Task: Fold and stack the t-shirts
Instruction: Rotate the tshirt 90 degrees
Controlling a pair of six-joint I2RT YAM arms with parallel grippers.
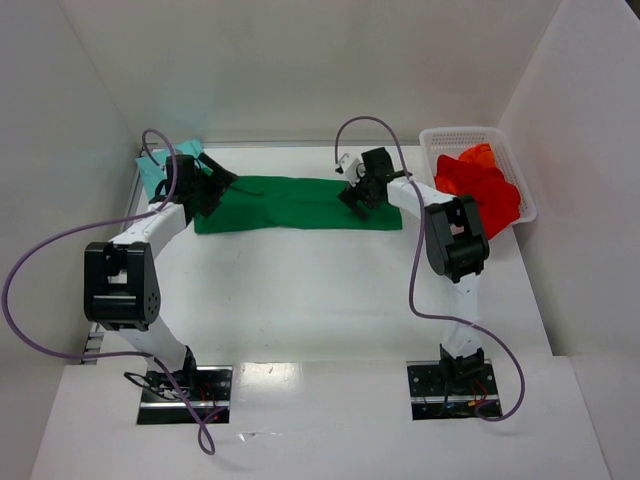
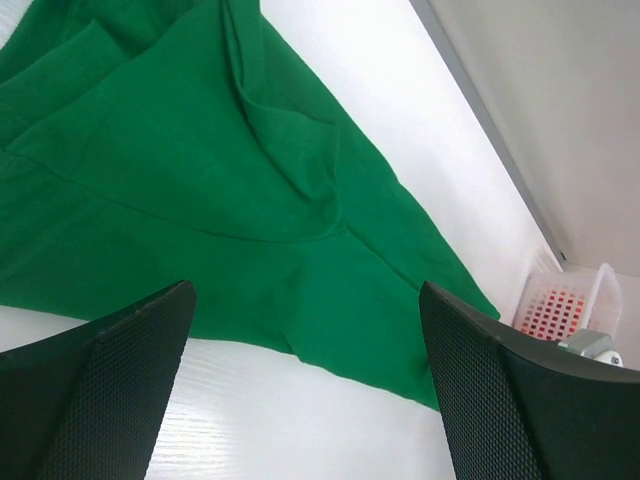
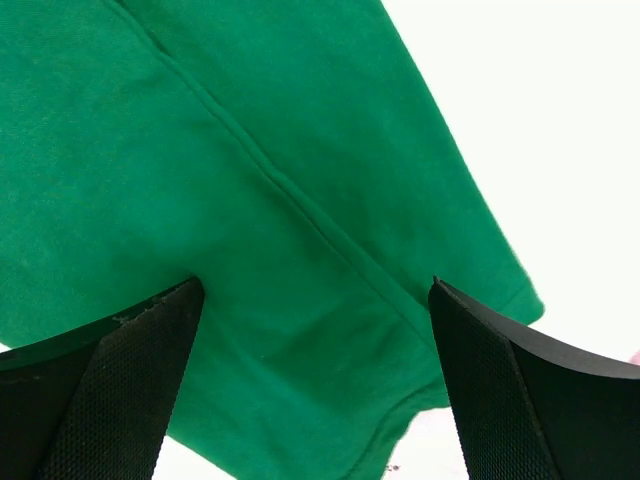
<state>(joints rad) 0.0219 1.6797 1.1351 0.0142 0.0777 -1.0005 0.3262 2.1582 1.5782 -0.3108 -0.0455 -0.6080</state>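
Top external: basket (image 1: 470, 131) near green t-shirt (image 1: 290, 203)

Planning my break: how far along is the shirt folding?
Probably under halfway. Seemingly done: the teal shirt lies at the far-left corner, partly hidden. In hand: the green shirt lies as a long strip, left gripper and right gripper open over its ends, gripping nothing. Left: finishing it, plus the red shirts in the basket.
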